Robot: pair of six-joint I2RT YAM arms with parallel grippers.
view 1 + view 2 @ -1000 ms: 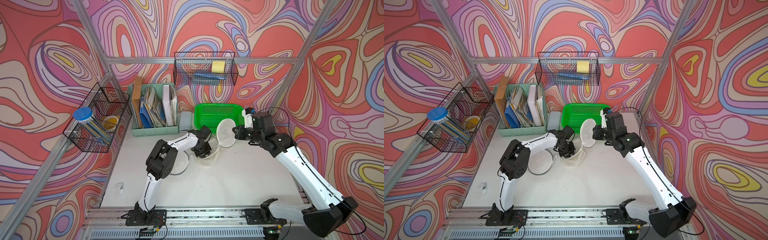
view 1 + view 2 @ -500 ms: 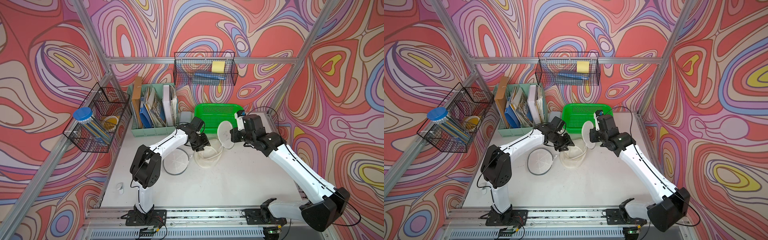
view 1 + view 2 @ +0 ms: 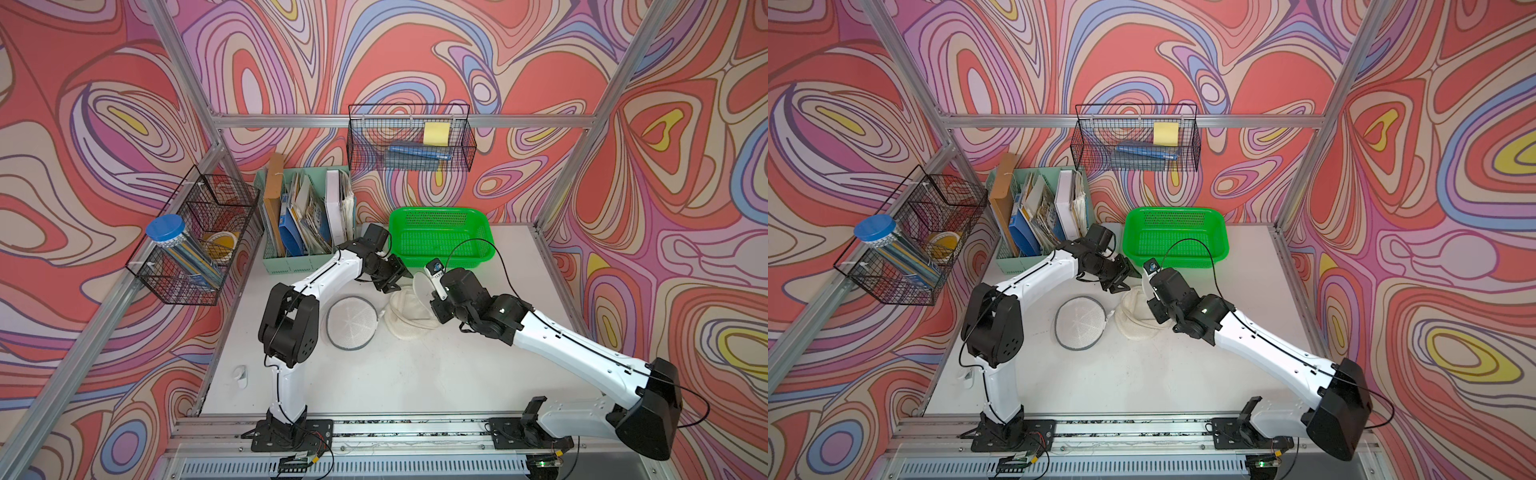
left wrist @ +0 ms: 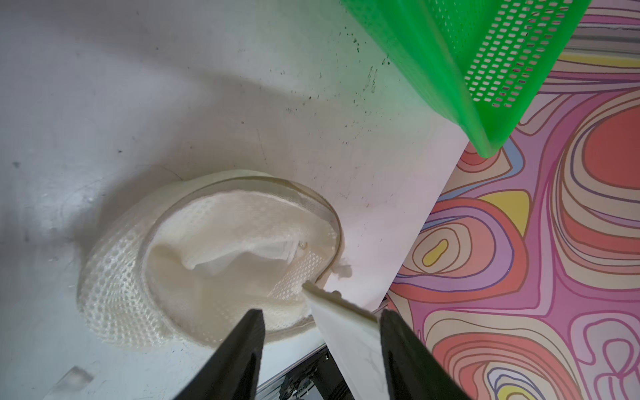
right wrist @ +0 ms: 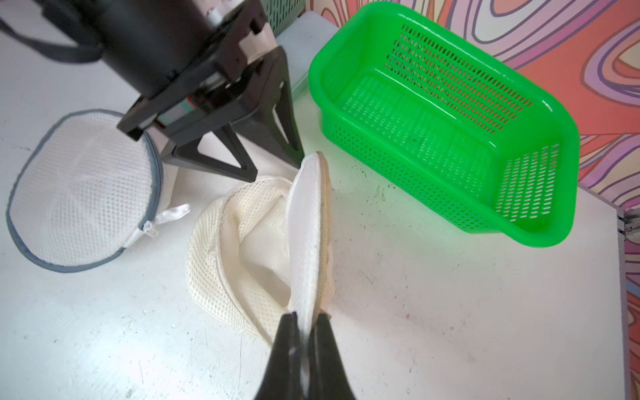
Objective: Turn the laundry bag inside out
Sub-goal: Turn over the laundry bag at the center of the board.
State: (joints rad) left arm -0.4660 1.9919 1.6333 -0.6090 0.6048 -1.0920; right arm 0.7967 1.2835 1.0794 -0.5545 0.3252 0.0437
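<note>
The laundry bag is a round cream mesh pouch lying open on the white table, with loose fabric sagging inside. Its stiff round flap stands upright on edge. My right gripper is shut on the flap's lower edge. My left gripper hovers open at the flap's upper edge, between the bag and the green basket. The flap's rim sits between its spread jaws, close to one finger, and is not pinched.
A second round white mesh bag with a grey rim lies just left of the cream one. A green perforated basket stands behind. A mint file organizer and two wire baskets line the back and left.
My left gripper has drawn up and back from the bag's mouth and its jaws have spread wider. My right gripper has carried the flap left and nearer, still pinching it.
</note>
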